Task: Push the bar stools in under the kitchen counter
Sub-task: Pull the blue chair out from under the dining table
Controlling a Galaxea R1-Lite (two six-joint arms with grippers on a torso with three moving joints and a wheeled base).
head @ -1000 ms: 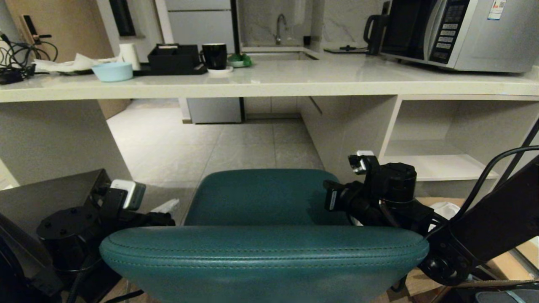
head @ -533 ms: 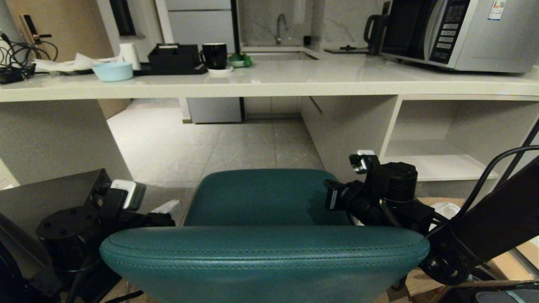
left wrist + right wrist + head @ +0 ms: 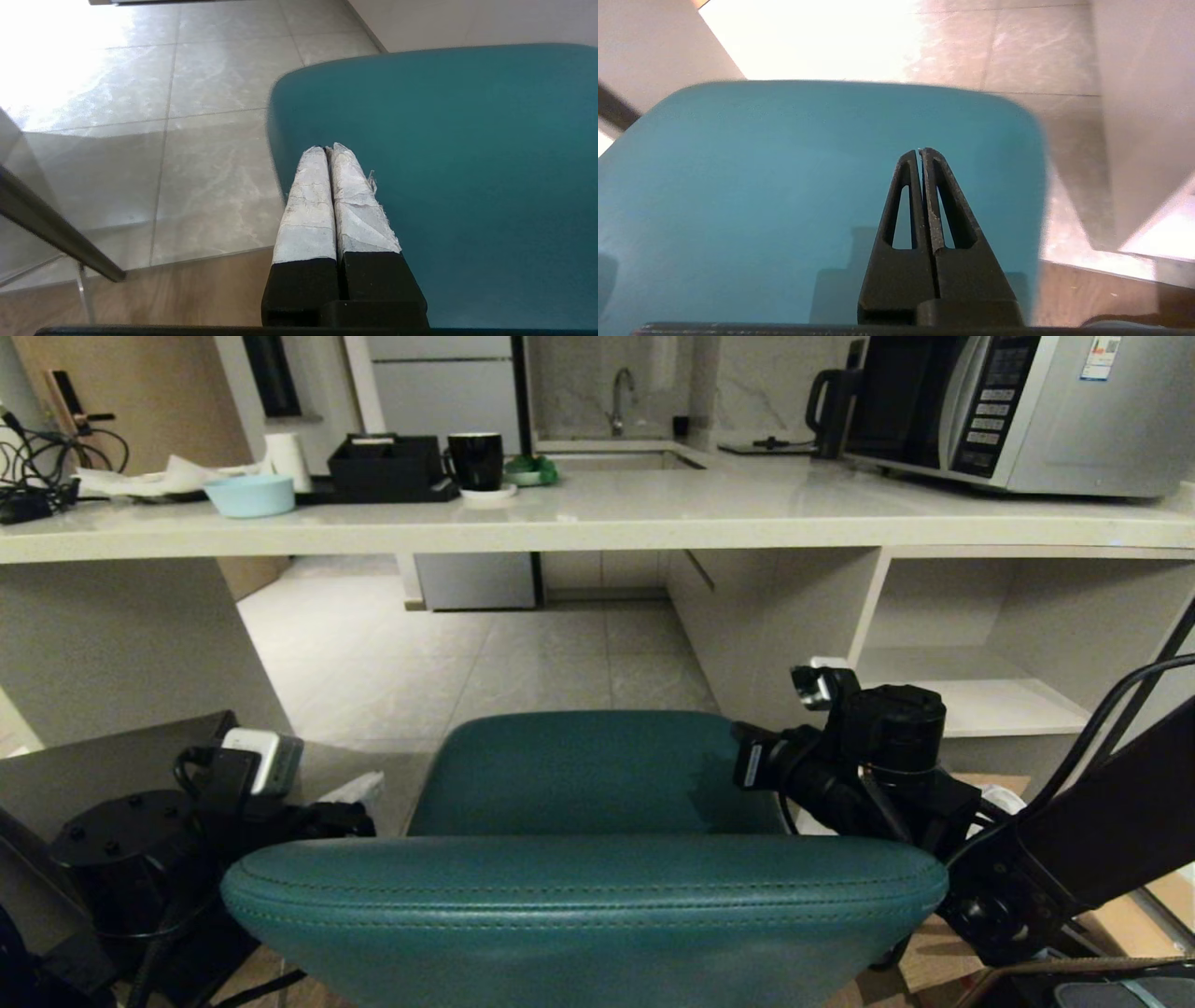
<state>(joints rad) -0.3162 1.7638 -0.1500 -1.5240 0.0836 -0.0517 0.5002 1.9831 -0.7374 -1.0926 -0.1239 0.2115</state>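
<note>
From the head camera, the teal leather bar stool with the curved padded back (image 3: 583, 896) stands right in front, its seat short of the long white speckled stone-look bench (image 3: 597, 518) and not yet under it. A dark grey flat-topped stool (image 3: 103, 770) sits at the left, mostly hidden, so its place is hard to judge. A silver microwave (image 3: 1027, 406) rests on the bench.

Left wrist camera: the left tool (image 3: 325, 149), its white-taped fingers (image 3: 306, 210) pressed together, hangs over the seat's edge, empty.

Right wrist camera: the right tool (image 3: 920, 150), black fingers pressed together, sits above the teal seat, pinching nothing.
</note>
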